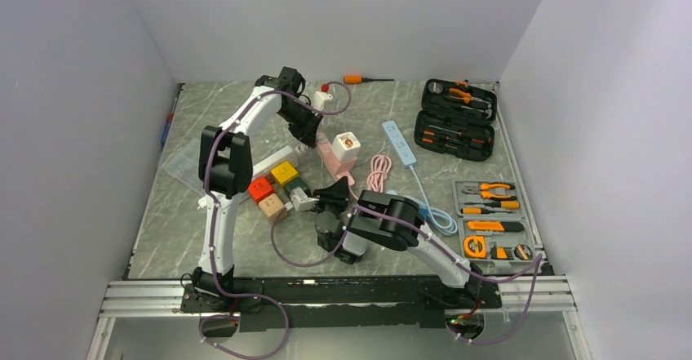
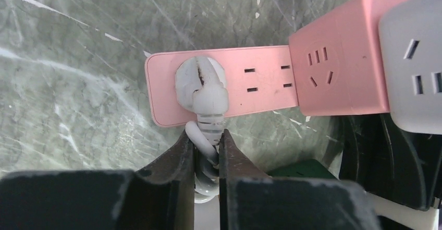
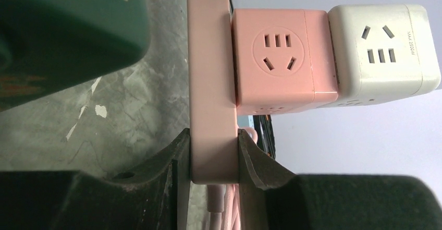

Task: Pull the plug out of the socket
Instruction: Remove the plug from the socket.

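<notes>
Pinching the white cord (image 2: 194,134) with the left gripper (image 2: 207,138), clamped shut right behind the plug (image 2: 200,81), with that plug fully seated in the pink power strip (image 2: 260,81) just ahead of the fingertips. Bracing the strip's near end in the right gripper (image 3: 213,141), closed on it. Gripped and braced by the look of things; not yet pulled out, so the whole tug left to do.

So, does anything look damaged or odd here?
Yes: the white plug in the pink strip has what looks like a dark crack across its face. Also, the left claw pinches the cord just below the plug, not the plug itself.
</notes>
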